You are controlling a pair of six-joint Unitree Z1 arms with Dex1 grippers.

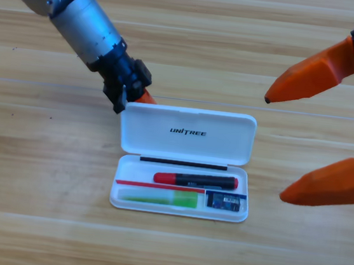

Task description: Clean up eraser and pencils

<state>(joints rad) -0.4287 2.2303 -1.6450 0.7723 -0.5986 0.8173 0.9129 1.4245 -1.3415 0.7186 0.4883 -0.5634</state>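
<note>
On the wooden tabletop (31, 173), at the middle of the high view, we see the white case (186, 133) lying open, its lid folded back and printed UNITREE, its tray facing up. All three task items already rest inside the tray: the red-and-black pencil (195, 180) lies along the upper slot, the light green pencil (158, 198) sits in the lower left compartment, and the eraser (225, 202) fills the small lower right compartment, just beside the green pencil's end. Each lies flat and inside its own divider, which we judge is what lets the lid come down without catching.

The left tool (137, 97) sits at the lid's upper left corner (only a sliver of orange shows beneath the black wrist), touching or very nearly touching the rim; we cannot tell how its jaws stand. We read that placement as a position to tip the lid forward over the tray, though that is our judgement only.

The right tool (274, 147) waits at the picture's right edge, spread wide and holding nothing, well apart from the case and out of the lid's swing.

We judge the sorting done and the closing of the case the step not yet made.
</note>
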